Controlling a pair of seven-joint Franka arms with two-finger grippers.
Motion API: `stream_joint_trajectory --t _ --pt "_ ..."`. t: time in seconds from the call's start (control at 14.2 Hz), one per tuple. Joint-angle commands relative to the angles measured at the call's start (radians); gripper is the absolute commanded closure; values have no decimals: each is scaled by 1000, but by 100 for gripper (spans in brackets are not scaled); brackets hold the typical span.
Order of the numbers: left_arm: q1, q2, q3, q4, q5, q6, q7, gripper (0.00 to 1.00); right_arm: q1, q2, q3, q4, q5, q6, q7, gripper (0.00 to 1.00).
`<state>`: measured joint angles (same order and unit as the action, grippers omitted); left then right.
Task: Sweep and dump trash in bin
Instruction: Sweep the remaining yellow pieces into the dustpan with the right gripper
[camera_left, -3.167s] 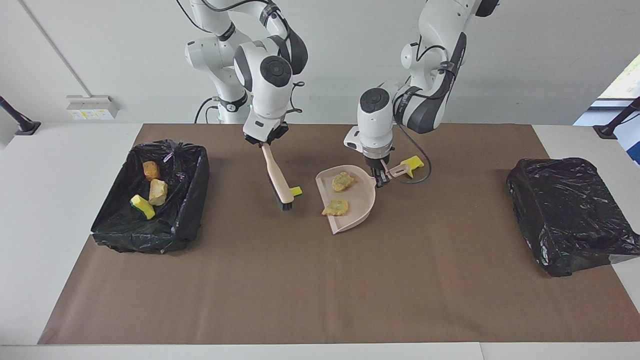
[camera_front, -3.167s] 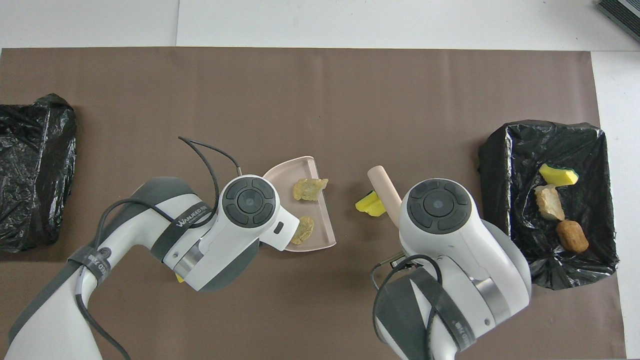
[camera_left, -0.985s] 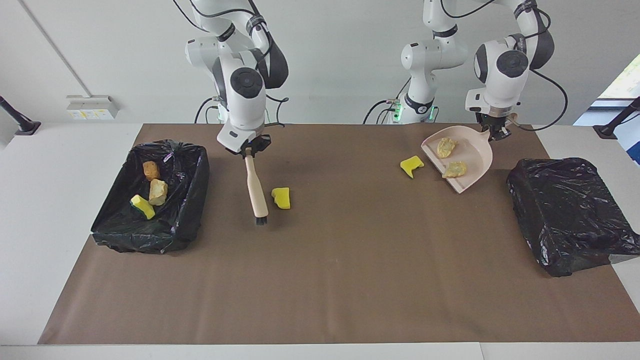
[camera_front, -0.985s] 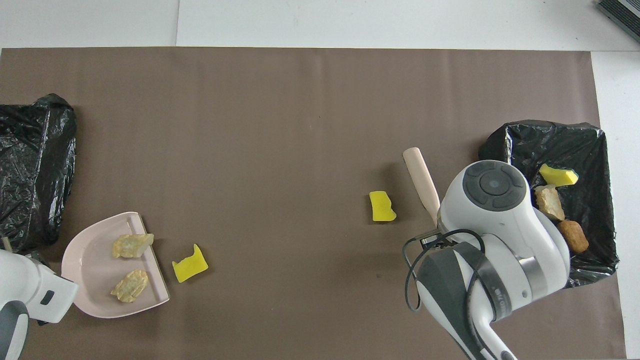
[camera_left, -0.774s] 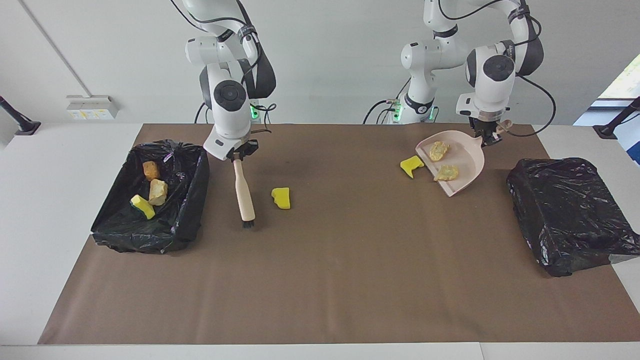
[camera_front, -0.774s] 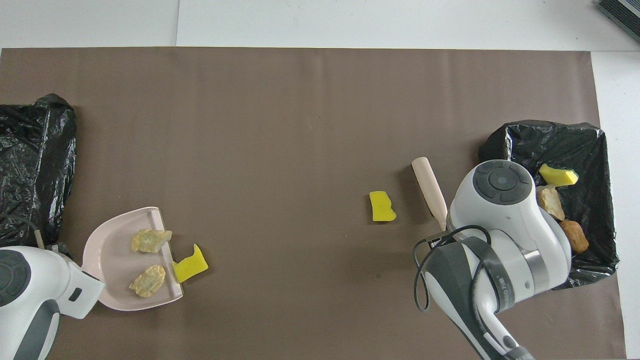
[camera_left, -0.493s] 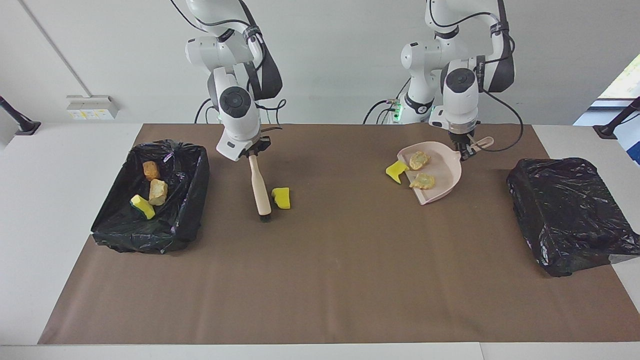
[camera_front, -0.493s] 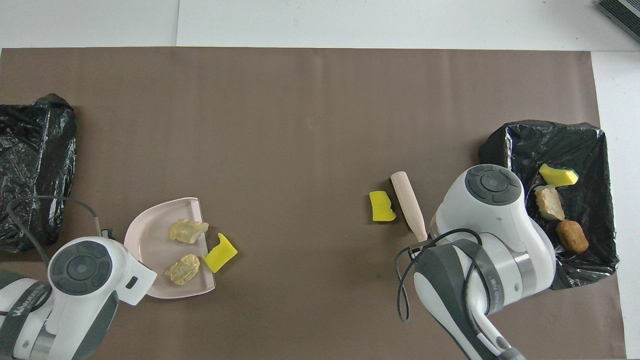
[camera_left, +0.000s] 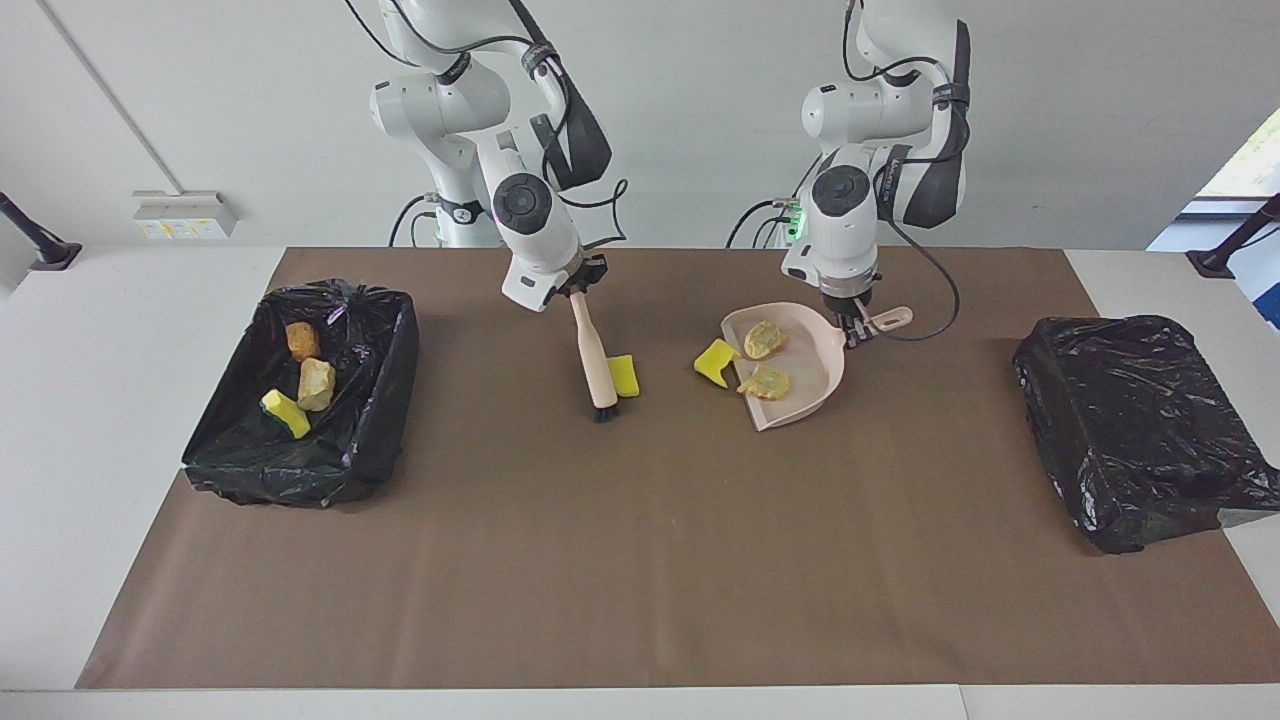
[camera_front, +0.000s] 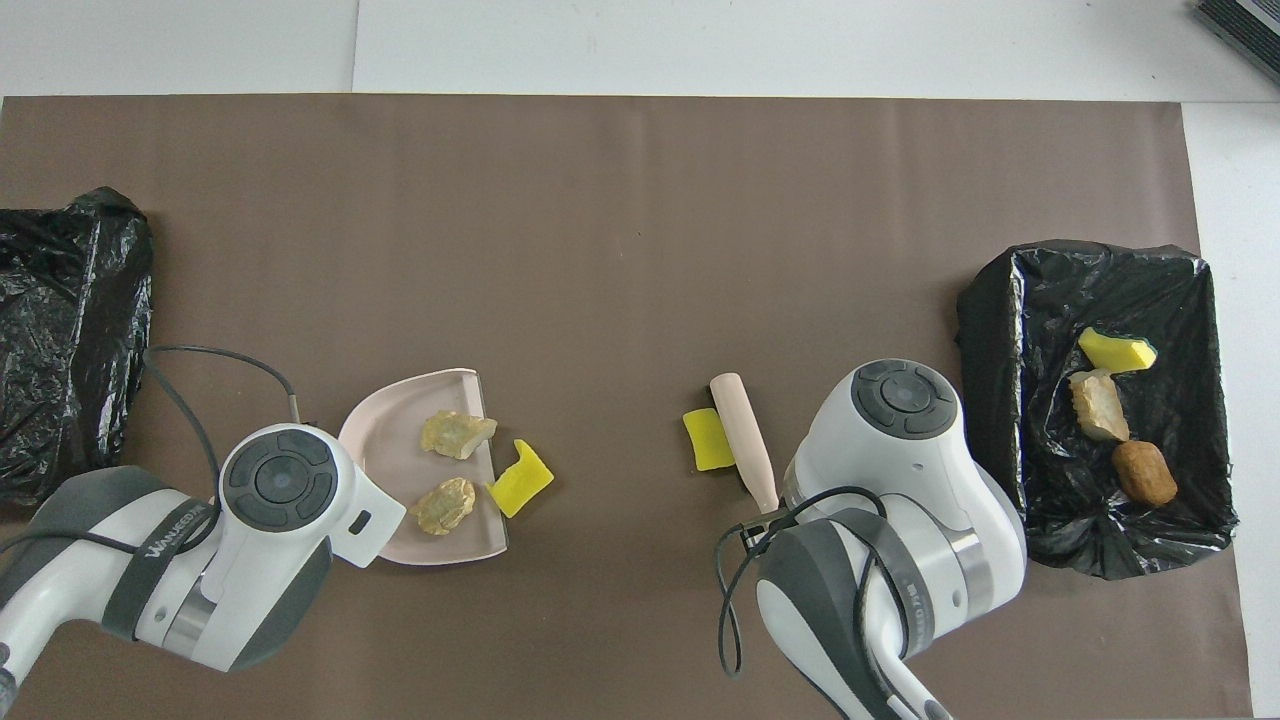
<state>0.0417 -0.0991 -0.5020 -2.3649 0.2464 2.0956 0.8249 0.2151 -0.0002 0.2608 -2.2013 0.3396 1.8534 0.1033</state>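
Trash: two flat yellow sponge scraps loose on brown-papered surface (camera_left: 700, 560); one (camera_left: 624, 375) touching beige wooden brush (camera_left: 592, 362), other (camera_left: 715, 362) at lip of pale pink plastic dustpan (camera_left: 800, 365). Two tan bread-like lumps (camera_left: 764, 340) in pan; three more scraps in open black-lined bin (camera_left: 300, 395) at right arm's end. Likely light, soft, slide easily; best pushed by bristles, not gripped. Brush-side scrap's long axis parallel to handle, running toward and away from robots. Right pincer (camera_left: 577, 290) pinching brush handle. Left pincer (camera_left: 856, 332) pinching dustpan handle.
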Motion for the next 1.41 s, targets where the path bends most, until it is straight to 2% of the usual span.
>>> stream_joint_trajectory --t 0.0,0.21,0.28,0.56,0.77,0.99,1.34 --pt "-9 -1 -52 23 -27 -43 -79 100 24 0 -2 -6 105 41 7 100" --pt "-25 -31 -86 6 -25 -49 -185 100 46 11 0 -12 162 84 18 100" --pt "-25 -37 -89 -23 -27 -25 -190 100 65 17 0 -12 214 90 15 100" --pt "-25 -42 -89 -30 -27 3 -201 100 142 16 -2 -12 360 141 27 100" --pt "-11 -30 -87 -30 -41 21 -170 100 144 14 1 -11 371 142 65 100" --pt "12 -14 -81 -30 -125 69 -58 100 216 8 3 -6 435 196 114 100" --pt "17 -2 -79 -30 -141 107 2 100 237 -14 0 15 391 195 151 100"
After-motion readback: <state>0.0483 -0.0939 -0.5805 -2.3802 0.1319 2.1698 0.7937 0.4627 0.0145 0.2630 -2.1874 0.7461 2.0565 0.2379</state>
